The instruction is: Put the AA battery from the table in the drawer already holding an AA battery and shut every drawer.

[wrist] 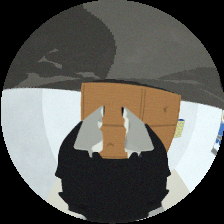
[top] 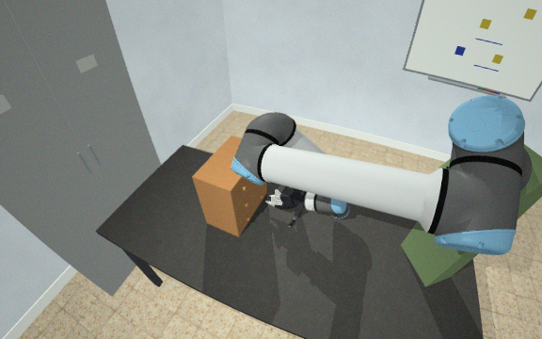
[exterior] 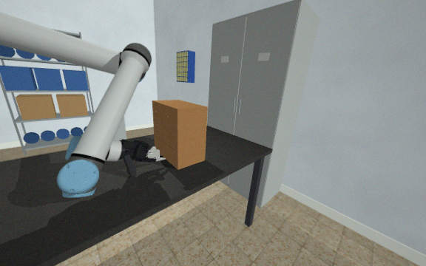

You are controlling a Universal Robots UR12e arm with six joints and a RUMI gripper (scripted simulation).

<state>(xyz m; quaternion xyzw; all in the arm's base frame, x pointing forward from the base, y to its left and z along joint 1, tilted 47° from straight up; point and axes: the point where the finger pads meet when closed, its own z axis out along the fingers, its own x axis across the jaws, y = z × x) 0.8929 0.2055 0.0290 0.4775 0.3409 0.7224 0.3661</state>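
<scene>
The orange-brown chest (top: 226, 188) stands upright on the dark table, with all its drawers shut. It also shows in the exterior view (exterior: 180, 131) and in the wrist view (wrist: 130, 107). Small knobs (top: 245, 198) dot its front. My gripper (top: 275, 201) lies low and level, pointing at the lower part of the chest front and just short of it. Its fingers stand a narrow gap apart, with nothing held between them. The AA battery (top: 292, 222) is a small dark piece on the table just behind the gripper, under my wrist.
A tall grey cabinet (top: 40, 132) stands behind the table's far end. The green robot base (top: 478, 226) is at the table's other end. My forearm (top: 346, 181) spans over the table beside the chest. The table edge (exterior: 213, 181) runs close to the chest.
</scene>
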